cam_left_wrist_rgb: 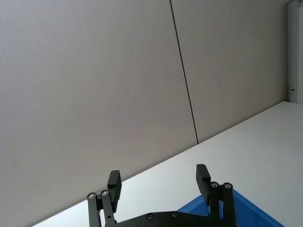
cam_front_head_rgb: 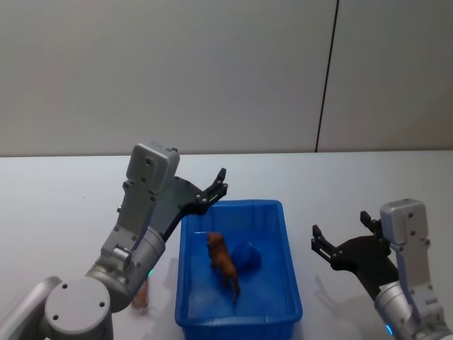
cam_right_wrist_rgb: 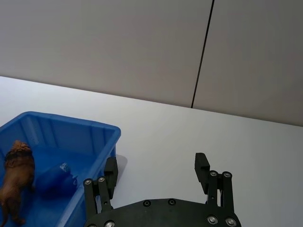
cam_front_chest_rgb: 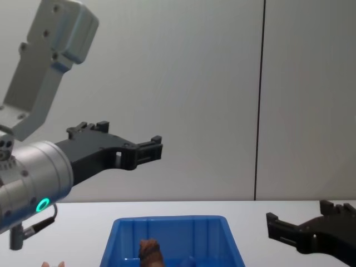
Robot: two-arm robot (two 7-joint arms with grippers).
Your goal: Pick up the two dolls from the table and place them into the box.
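The blue box (cam_front_head_rgb: 289, 263) stands on the white table (cam_front_head_rgb: 64, 198) in front of me. A reddish-brown doll (cam_front_head_rgb: 223, 263) with a tufted head stands inside it, also seen in the right wrist view (cam_right_wrist_rgb: 16, 172) and the chest view (cam_front_chest_rgb: 149, 250). A peach doll (cam_front_head_rgb: 143, 296) lies on the table left of the box, partly hidden under my left arm. My left gripper (cam_front_head_rgb: 221, 183) hangs open and empty above the box's far left corner (cam_left_wrist_rgb: 158, 182). My right gripper (cam_front_head_rgb: 341, 232) is open and empty, right of the box (cam_right_wrist_rgb: 157, 168).
A rounded blue object (cam_front_head_rgb: 246, 255) lies in the box beside the reddish-brown doll. A grey wall with a dark vertical seam (cam_front_head_rgb: 325, 78) backs the table. Bare tabletop stretches beyond the box and to both sides.
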